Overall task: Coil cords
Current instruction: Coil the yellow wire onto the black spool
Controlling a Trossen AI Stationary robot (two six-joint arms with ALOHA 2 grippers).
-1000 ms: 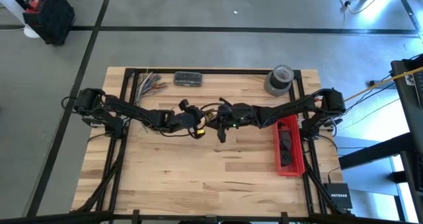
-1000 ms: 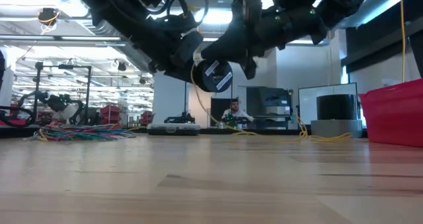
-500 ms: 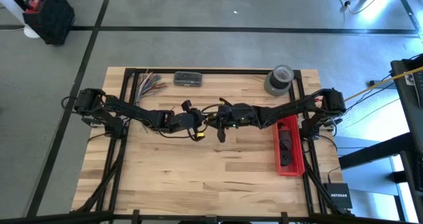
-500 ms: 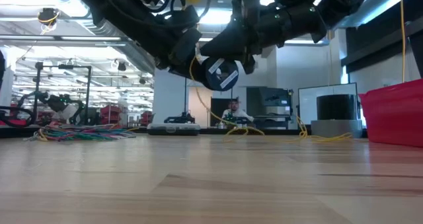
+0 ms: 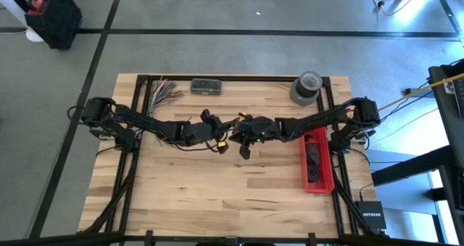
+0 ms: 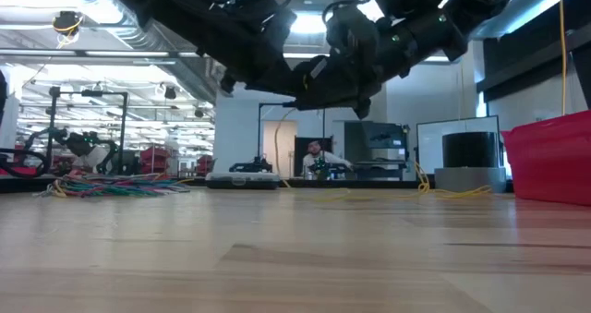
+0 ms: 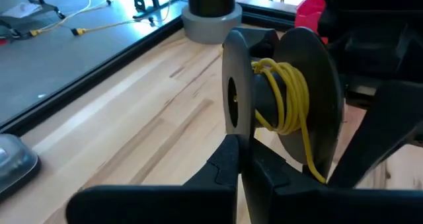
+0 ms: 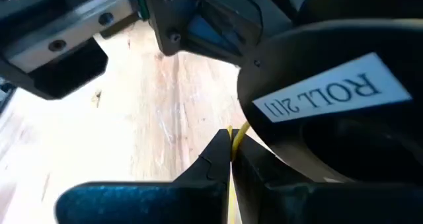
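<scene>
Yellow cord (image 7: 285, 95) sits wound in several turns on the hub of a dark grey spool (image 7: 277, 98), held in the air above the middle of the tabletop (image 5: 239, 181). The left gripper (image 7: 241, 159) has its jaws closed on the rim of one spool flange. The right gripper (image 8: 230, 159), meeting it from the right side, has its jaws pinched shut on a single strand of the same cord, right beside the spool's labelled face.

Compared with a second ago, the spool has turned: in the low view its round labelled face used to look toward the camera, and now the spool is seen more edge-on, tucked between the two arms. In the overhead view the two grippers are about as far apart as before. More slack cord (image 6: 443, 192) lies along the far edge of the tabletop, and less of it seems bunched near the middle than half a second ago, though it is faint. That reads as winding under way, with cord left to take up.

A bundle of multicoloured wires (image 5: 165, 91), a small dark case (image 5: 206, 86) and a roll of tape (image 5: 307, 86) lie along the far edge; a red bin (image 5: 317, 161) stands near the right edge.
</scene>
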